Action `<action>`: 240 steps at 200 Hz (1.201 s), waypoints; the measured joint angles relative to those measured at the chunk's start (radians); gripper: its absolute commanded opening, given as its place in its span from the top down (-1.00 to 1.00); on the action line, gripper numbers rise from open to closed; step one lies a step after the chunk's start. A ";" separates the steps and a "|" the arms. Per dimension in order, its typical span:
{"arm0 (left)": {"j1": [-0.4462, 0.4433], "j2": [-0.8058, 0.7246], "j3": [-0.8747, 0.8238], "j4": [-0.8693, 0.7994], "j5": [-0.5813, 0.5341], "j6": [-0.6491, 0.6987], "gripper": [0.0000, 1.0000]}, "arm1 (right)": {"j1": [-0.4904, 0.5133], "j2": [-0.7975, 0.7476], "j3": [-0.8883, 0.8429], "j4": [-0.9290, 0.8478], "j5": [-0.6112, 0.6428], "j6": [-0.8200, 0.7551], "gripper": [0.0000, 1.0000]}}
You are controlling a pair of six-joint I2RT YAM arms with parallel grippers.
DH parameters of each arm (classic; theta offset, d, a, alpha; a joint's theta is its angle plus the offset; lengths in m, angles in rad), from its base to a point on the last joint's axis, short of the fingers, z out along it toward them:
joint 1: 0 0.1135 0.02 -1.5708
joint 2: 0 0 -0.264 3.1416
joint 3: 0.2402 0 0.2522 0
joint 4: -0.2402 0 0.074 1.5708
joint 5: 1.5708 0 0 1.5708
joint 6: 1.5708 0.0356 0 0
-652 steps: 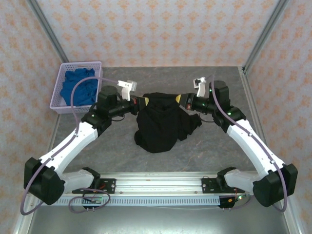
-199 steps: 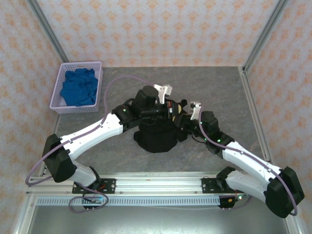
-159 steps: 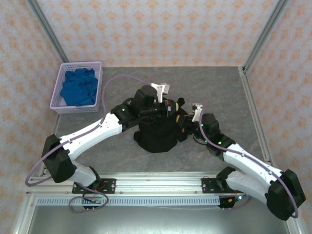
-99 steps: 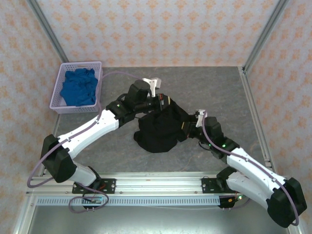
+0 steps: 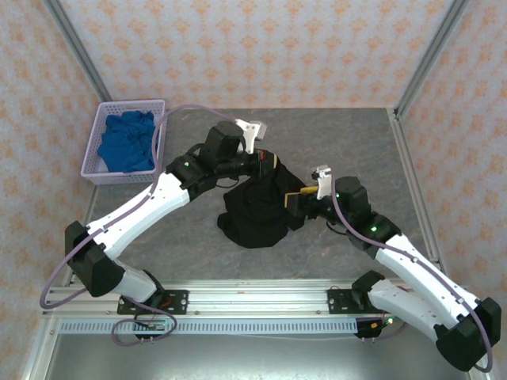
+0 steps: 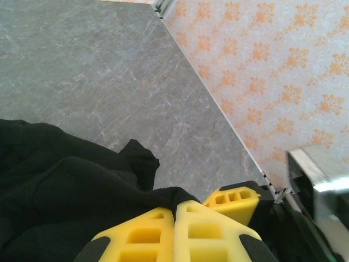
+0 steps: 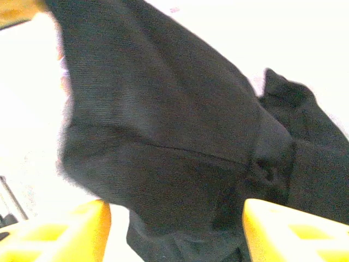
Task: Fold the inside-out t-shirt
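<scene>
The black t-shirt lies bunched in the middle of the table, its upper edge lifted toward the back. My left gripper is shut on that raised edge; in the left wrist view black fabric is pinched between the closed yellow fingertips. My right gripper sits at the shirt's right side with its jaws wide apart. In the right wrist view the dark cloth hangs just ahead of the spread fingers. One right finger shows close beside the left fingertips. No tag or print shows.
A lilac basket holding a bright blue cloth stands at the back left. Grey tabletop lies bare behind and to the right of the shirt. Patterned walls and metal posts enclose the table.
Both grippers came together over the shirt from a spread hold. Since then the left gripper has drawn back and left with the fabric edge, and the right gripper now stands open.
</scene>
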 measured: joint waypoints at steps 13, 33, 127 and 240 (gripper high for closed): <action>0.000 0.000 0.004 -0.010 0.001 0.003 1.00 | 0.027 0.004 0.036 -0.013 0.006 -0.026 -0.43; 0.000 0.000 0.004 -0.023 0.001 0.009 1.00 | 0.048 0.022 0.082 -0.016 0.029 -0.054 -0.43; -0.015 0.001 0.019 -0.045 -0.001 0.011 1.00 | 0.198 0.253 0.143 0.047 0.305 -0.075 0.75; 0.007 0.001 -0.005 -0.052 -0.083 0.085 0.40 | -0.150 0.107 0.061 0.032 0.027 0.113 1.00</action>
